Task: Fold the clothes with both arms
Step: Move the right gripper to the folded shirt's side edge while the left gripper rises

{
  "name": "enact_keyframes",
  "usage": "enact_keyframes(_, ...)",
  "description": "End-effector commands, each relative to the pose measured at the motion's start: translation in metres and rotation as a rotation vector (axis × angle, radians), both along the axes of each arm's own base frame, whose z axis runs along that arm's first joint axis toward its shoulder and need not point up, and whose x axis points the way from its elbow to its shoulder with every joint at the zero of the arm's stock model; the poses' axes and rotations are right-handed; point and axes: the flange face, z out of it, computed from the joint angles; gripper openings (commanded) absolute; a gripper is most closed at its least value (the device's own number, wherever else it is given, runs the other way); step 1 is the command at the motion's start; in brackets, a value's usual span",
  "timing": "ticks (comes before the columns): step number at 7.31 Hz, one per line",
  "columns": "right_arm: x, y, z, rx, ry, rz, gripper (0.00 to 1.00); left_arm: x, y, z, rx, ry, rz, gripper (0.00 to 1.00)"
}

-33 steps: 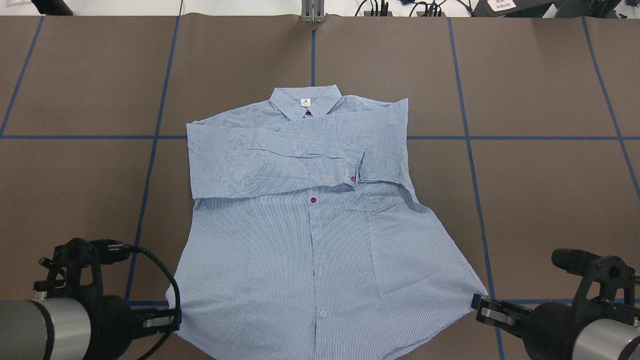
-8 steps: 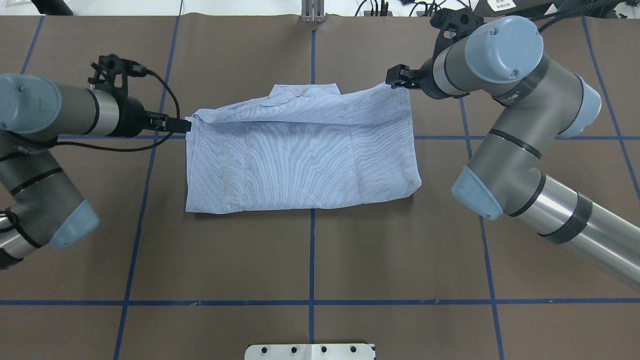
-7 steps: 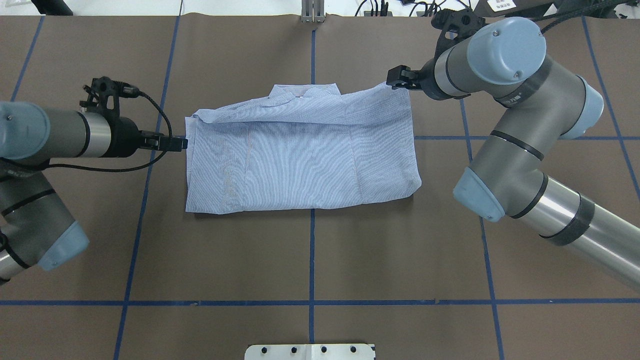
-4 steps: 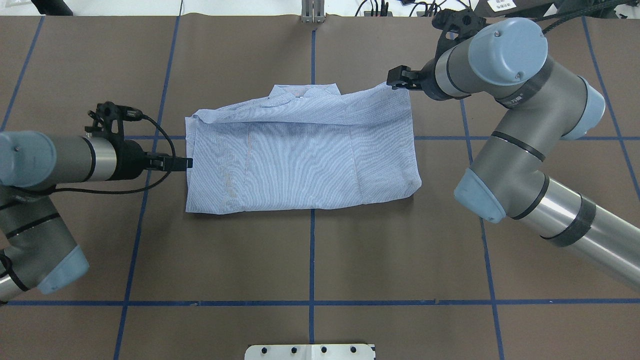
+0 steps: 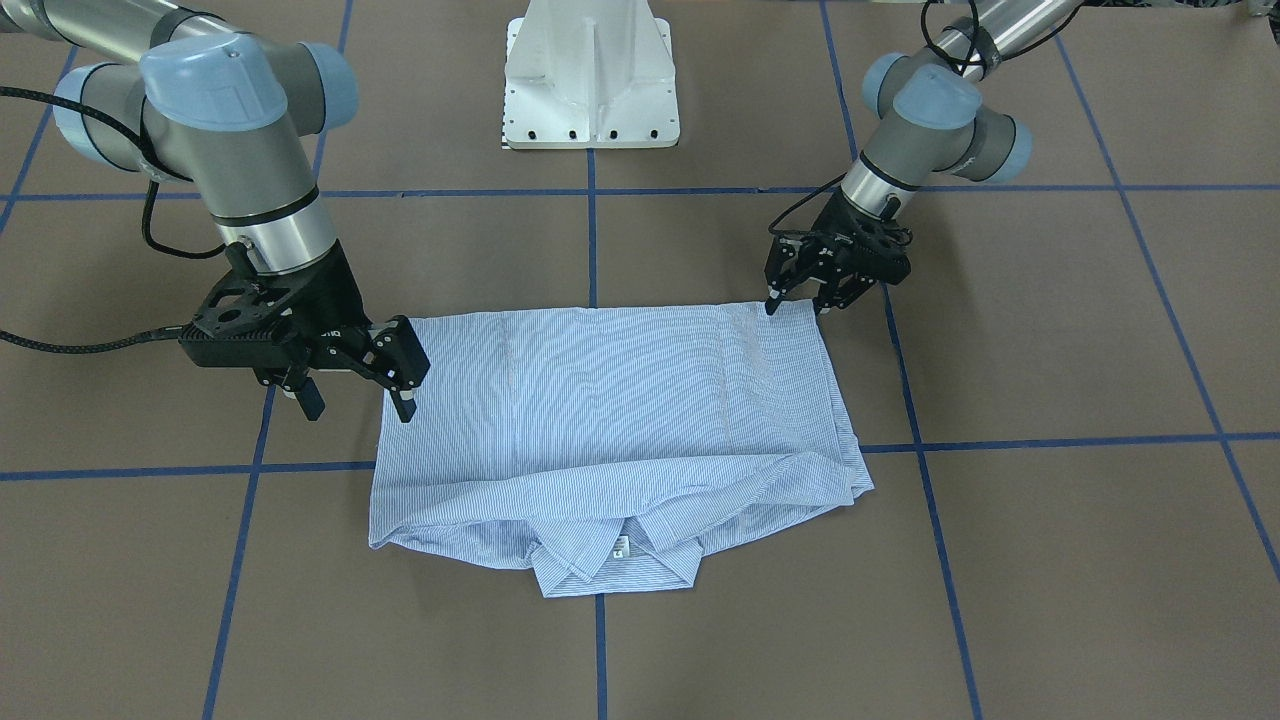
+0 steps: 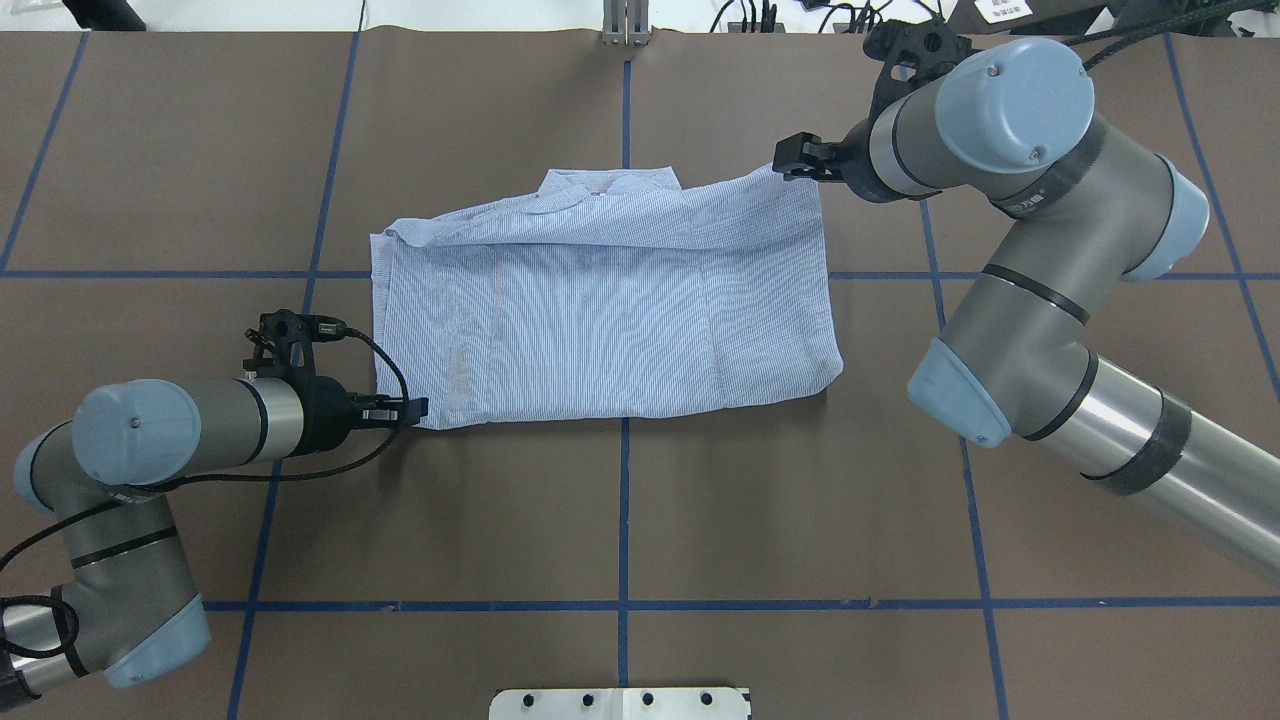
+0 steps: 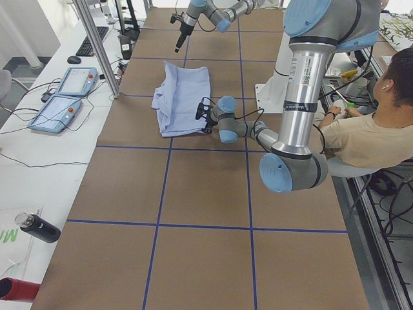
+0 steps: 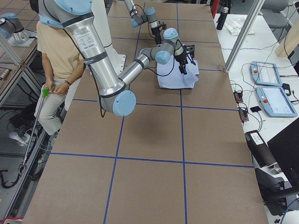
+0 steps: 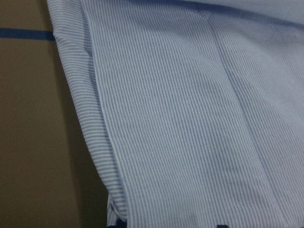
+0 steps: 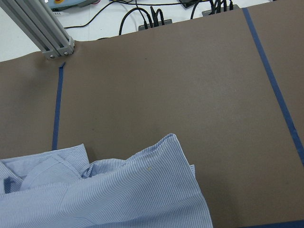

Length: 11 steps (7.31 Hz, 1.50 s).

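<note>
The striped shirt [image 6: 600, 330] lies folded in half on the brown table, its hem edge up by the collar [image 6: 610, 185]; the collar and white neck label [image 5: 620, 545] stick out at the far edge. My left gripper [image 6: 418, 408] is open and low at the shirt's near-left corner, its fingertips either side of that corner in the front view [image 5: 795, 305]. The left wrist view is filled with striped cloth [image 9: 180, 118]. My right gripper [image 6: 783, 160] is open and empty, raised over the far-right corner [image 10: 166, 142]; in the front view [image 5: 357, 405] its jaws stand wide apart.
Blue tape lines cross the brown table cover. The white pedestal base [image 5: 590, 70] stands at the robot's edge. An aluminium post [image 10: 45, 28] and cables sit beyond the far edge. Teach pendants [image 7: 64, 97] lie on a side bench. A seated person [image 7: 368, 129] is behind the robot.
The shirt's lower half was folded up to the collar. Since then my left gripper has slid along the left edge from the far-left corner to the near-left corner. The right arm has held still.
</note>
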Motion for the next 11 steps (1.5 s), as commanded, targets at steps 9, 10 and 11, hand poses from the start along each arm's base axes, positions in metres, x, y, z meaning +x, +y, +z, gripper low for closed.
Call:
enact_keyframes(9, -0.041, 0.033, -0.011, -0.007, -0.027, -0.020, 1.00, -0.074, -0.301, 0.051, 0.150, -0.382, -0.233, 0.00)
enact_keyframes(10, -0.044, 0.040, -0.017, -0.003, -0.036, -0.010, 1.00, -0.057, -0.336, 0.024, 0.145, -0.385, -0.243, 0.00)
enact_keyframes(11, -0.043, 0.049, -0.022, 0.004, -0.050, -0.010, 1.00, -0.037, -0.362, -0.012, 0.151, -0.380, -0.245, 0.00)
